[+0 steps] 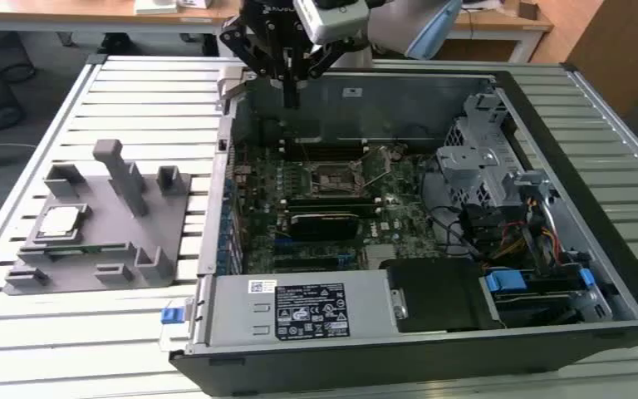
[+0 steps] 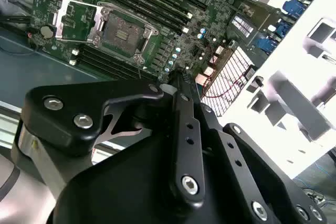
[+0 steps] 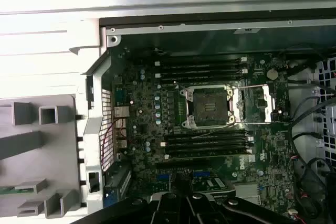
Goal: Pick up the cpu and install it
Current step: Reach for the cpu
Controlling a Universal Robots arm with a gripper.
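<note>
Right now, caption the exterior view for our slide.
Gripper hovers above the open computer case; cpu rests on the grey fixture tray.

- The hand [image 1: 292, 101] hangs over the upper left corner of the open case [image 1: 408, 104], in the upper middle of the exterior view, and we see open air around it.
- The socket [image 1: 331, 176] lies uncovered mid-board with only low memory slots [image 1: 325, 201] beside it, so we find it open from above.
- The drive cage [image 1: 477, 158] and cables [image 1: 518, 241] crowd the exterior view's right.
- At the exterior view's left, the cpu [image 1: 59, 223] lies face-up on the tray [image 1: 97, 278], and a tall post [image 1: 120, 170] rises near it.
- We see a strip of table [image 1: 199, 216] between tray and case wall.
</note>
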